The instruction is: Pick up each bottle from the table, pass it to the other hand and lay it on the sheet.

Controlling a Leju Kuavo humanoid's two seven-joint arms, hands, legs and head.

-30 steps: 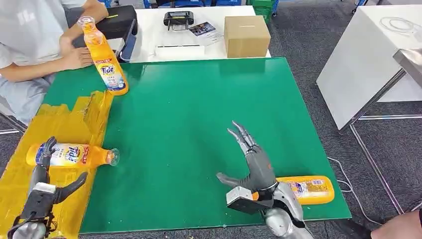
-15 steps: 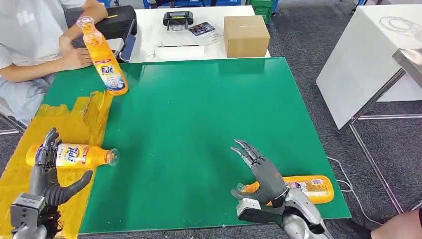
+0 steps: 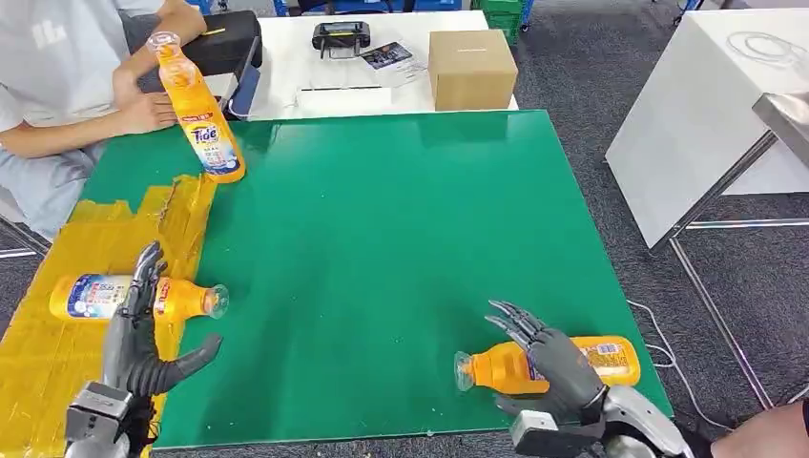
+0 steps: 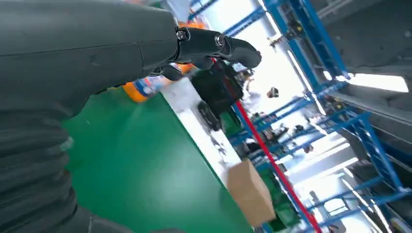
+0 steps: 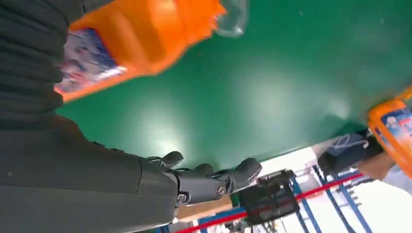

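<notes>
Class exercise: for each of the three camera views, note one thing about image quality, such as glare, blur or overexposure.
Head view: sharp and evenly lit, with soft pale sheen on the green mat. Left wrist view: the bright background beyond the table is blown out to white, and the hand up close is dark and soft. Right wrist view: the near bottle is blurred, and the mat carries pale glare patches.

Beyond the green table: a white table bearing a cardboard box and black device. Right of it: another white table on grey floor.
</notes>
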